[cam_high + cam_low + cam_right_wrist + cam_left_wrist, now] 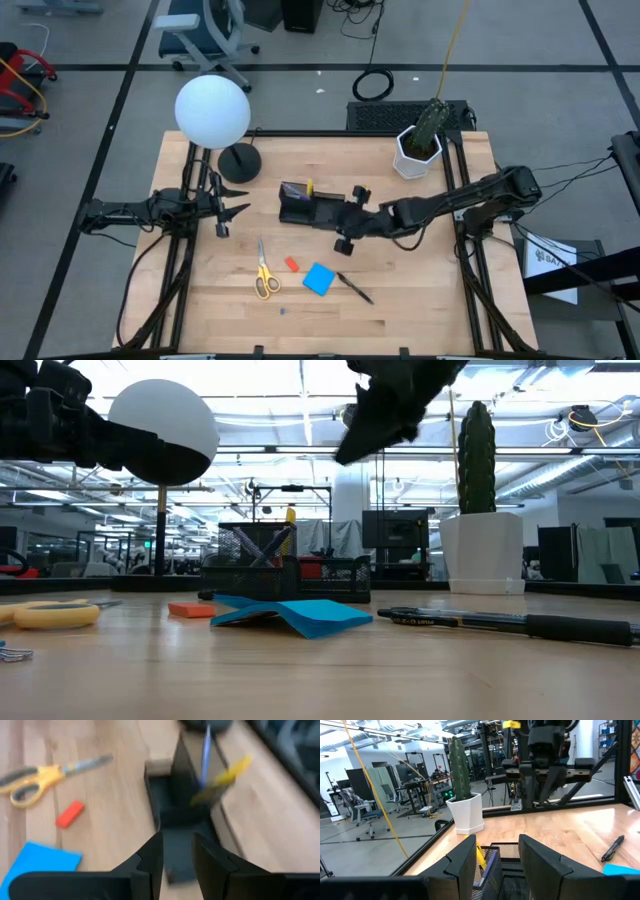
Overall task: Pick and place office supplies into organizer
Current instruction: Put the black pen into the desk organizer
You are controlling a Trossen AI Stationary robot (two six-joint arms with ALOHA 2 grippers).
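We held our right gripper [349,218] slightly open and empty over the organizer [300,205].

The right arm reaches in from the right side toward the middle, its right gripper [347,222] hanging above the tabletop, fingers [150,857] slightly parted and empty. The left gripper [236,203] waits at the left, fingers spread.

Left tool [497,862] with fingers [462,862] parted, black mesh organizer [495,865] between them holding a yellow pen [481,854], white pot with cactus [465,807] beyond, black pen [612,848] on tabletop [580,830], right tool [540,775] facing.
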